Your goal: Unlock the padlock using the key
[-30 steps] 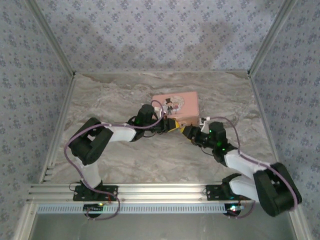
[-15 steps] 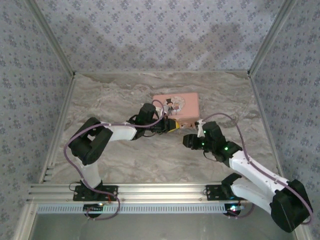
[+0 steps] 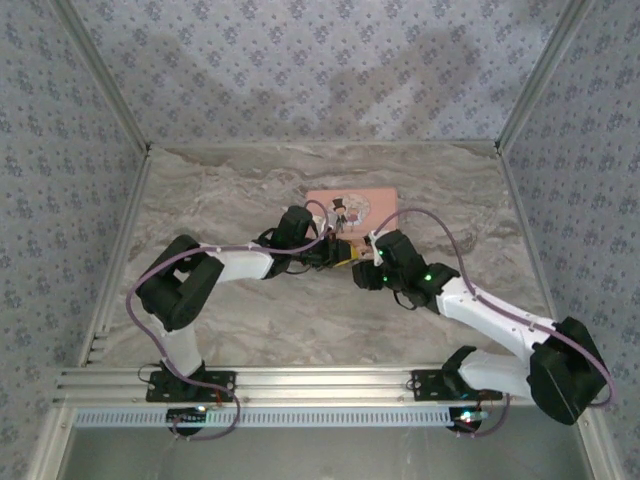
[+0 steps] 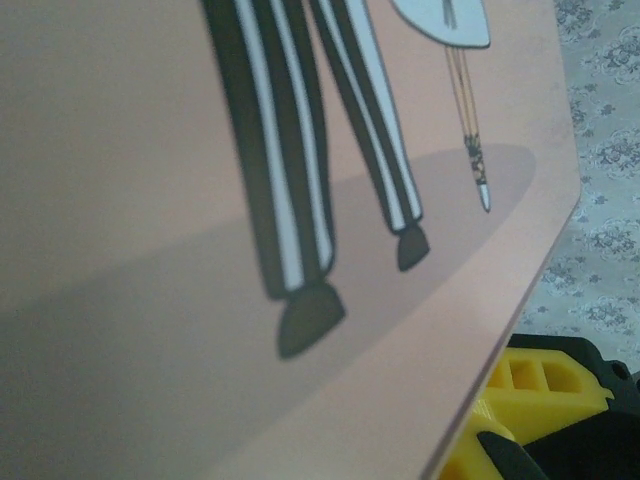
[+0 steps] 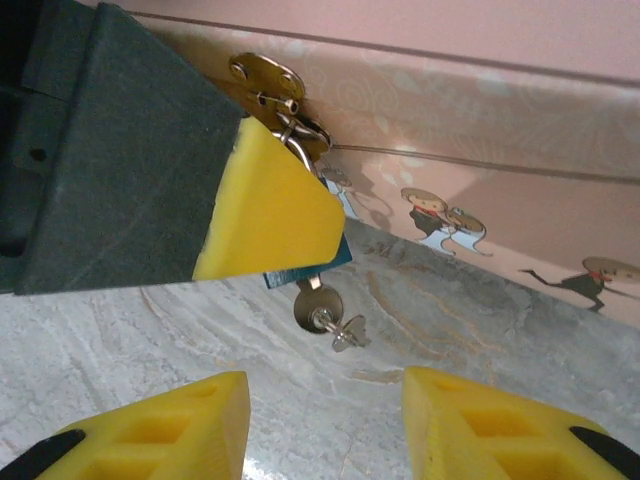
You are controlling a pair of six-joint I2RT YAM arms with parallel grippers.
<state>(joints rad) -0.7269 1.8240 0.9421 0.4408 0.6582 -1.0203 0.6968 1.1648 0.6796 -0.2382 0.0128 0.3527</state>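
**Item 1, padlock** (image 5: 300,273). You find its blue body hanging from the brass hasp (image 5: 266,79) on the front wall of the pink box (image 5: 480,100). Its shackle (image 5: 300,135) passes through the hasp. Most of the body is hidden behind a yellow pad.

**Item 2, key** (image 5: 318,303). It sits in the underside of the padlock with its round silver head pointing down toward the marbled table (image 5: 130,320). A small metal piece (image 5: 346,336) hangs from the head, too small to name with certainty.

**Item 3, left gripper** (image 3: 338,252). Your left arm reaches in from the left to the box's front edge.
- The jaws are drawn almost together on the padlock.
- In the right wrist view one yellow pad (image 5: 265,215) lies flat over the lock's face, and the other is hidden behind it.
- Its own camera looks closely at the box lid, printed with a figure in striped trousers, with a yellow fingertip (image 4: 535,385) at the lower right.

**Item 4, right gripper** (image 3: 362,272). It sits just to the right of the left gripper, near the box's front.
- The jaws are partly open with nothing between them.
- Its two yellow fingers (image 5: 170,430) stand apart at the bottom of its wrist view.
- The key lies ahead of the gap, untouched.

**Item 5, box.** It rests on the table toward the back, right of centre, with the lid down.
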